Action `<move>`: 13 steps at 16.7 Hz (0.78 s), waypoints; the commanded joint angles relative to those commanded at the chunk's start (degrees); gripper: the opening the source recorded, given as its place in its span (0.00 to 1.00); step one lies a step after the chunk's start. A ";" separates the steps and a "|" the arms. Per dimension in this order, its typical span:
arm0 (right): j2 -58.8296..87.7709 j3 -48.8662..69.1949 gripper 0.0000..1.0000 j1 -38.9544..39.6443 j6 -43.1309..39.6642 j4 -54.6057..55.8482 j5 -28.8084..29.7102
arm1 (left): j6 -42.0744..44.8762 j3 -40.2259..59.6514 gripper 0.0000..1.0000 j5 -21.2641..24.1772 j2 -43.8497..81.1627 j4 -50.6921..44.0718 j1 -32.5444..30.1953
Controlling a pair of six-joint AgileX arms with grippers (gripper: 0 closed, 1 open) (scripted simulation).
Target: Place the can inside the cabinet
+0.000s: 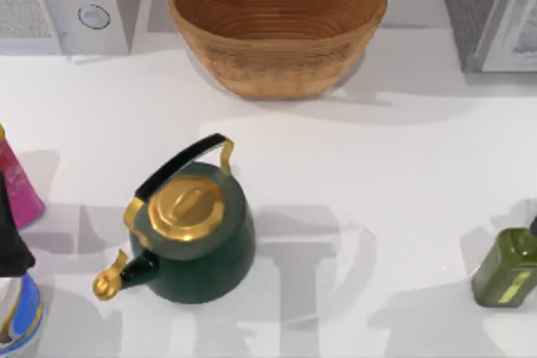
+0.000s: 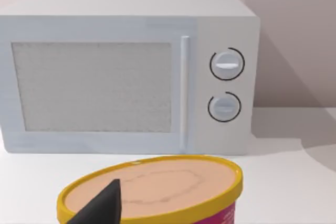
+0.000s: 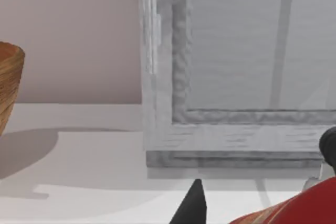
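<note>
The can (image 3: 302,209) is a red shape at the edge of the right wrist view, close beside a dark tip of my right gripper (image 3: 192,206). Whether the gripper holds it cannot be seen. Straight beyond them stands the cabinet (image 3: 231,129), grey and speckled, its white framed door panel facing the camera. From above, the cabinet (image 1: 482,7) sits at the table's back right corner. A dark tip of my left gripper (image 2: 103,206) hovers just over a yellow-rimmed pink tub (image 2: 157,188) at the table's left edge.
A green kettle (image 1: 195,232) with gold lid stands left of centre. A woven basket (image 1: 278,18) is at the back middle, a pale microwave (image 1: 63,2) with two knobs at the back left. An olive-green bottle (image 1: 507,267) stands at the right edge.
</note>
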 joint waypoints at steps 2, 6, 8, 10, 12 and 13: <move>0.26 0.07 0.00 0.19 0.13 -0.10 0.04 | 0.00 0.00 1.00 0.00 0.00 0.00 0.00; 4.37 4.94 0.00 0.90 0.09 -0.88 0.19 | 0.00 0.00 1.00 0.00 0.00 0.00 0.00; 8.73 10.29 0.00 1.52 0.08 -1.79 0.53 | 0.00 0.00 1.00 0.00 0.00 0.00 0.00; 14.26 17.31 0.00 2.27 0.08 -3.07 1.06 | 0.00 0.00 1.00 0.00 0.00 0.00 0.00; 20.70 25.71 0.00 3.12 0.09 -4.71 1.77 | 0.00 0.00 1.00 0.00 0.00 0.00 0.00; 24.19 30.33 0.00 3.57 0.10 -5.66 2.19 | 0.00 0.00 1.00 0.00 0.00 0.00 0.00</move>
